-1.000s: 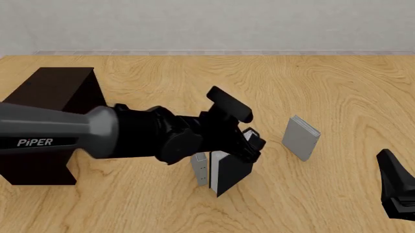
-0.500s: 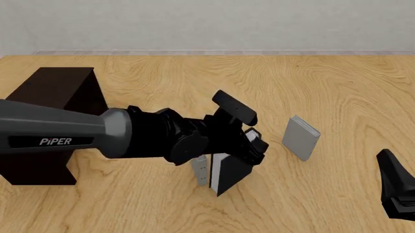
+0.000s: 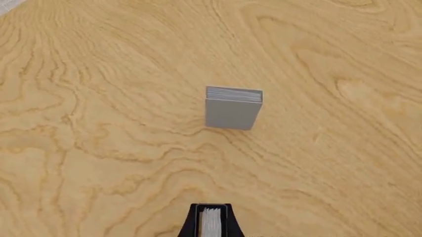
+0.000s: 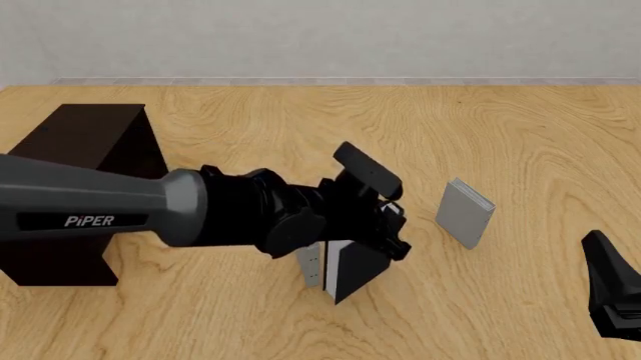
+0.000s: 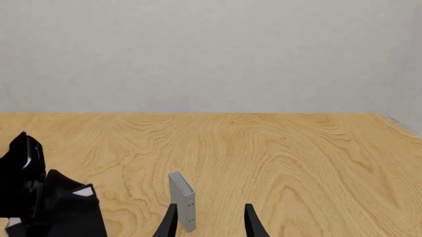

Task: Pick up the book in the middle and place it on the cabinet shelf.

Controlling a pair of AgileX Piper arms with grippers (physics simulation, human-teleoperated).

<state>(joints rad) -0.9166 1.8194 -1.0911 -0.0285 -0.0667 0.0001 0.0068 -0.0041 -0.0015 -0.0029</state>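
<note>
Near the middle of the table (image 4: 521,135) the black book (image 4: 353,270) stands upright on its edge, with a thin grey book (image 4: 309,262) touching its left side. Over its top sits the left gripper (image 4: 386,229), its bulk hiding the fingers from the front; the wrist camera shows only the book's white page edges between dark covers, so whether the jaws have closed on it I cannot tell. A second grey book (image 4: 464,212) stands well apart toward the right edge. By the left edge stands the dark cabinet (image 4: 85,142), nothing lying on its flat top. Low at the near right corner, the right gripper (image 5: 210,219) hangs with its fingers (image 5: 253,222) parted and holding nothing.
</note>
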